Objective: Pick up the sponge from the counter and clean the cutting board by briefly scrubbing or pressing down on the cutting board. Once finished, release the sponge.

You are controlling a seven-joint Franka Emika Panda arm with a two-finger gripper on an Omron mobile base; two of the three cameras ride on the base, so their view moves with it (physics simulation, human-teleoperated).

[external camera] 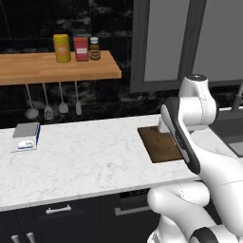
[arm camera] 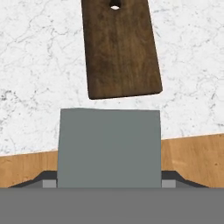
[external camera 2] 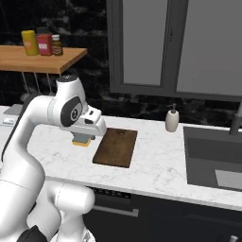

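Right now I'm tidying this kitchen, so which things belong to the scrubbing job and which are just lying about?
Job:
- yellow sponge with grey scouring top, gripped in the claw
- dark brown wooden cutting board
- white marble counter

Lying about:
- grey-and-white box
- white soap dispenser
- shelf jars
- hanging utensils

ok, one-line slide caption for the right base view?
Gripper holds the sponge above the counter, left of the cutting board.

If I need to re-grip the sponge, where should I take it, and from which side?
From above, pinching the sponge across its two opposite side faces, grey top toward the hand: it is a flat block with parallel sides. The gripper clamps it this way.
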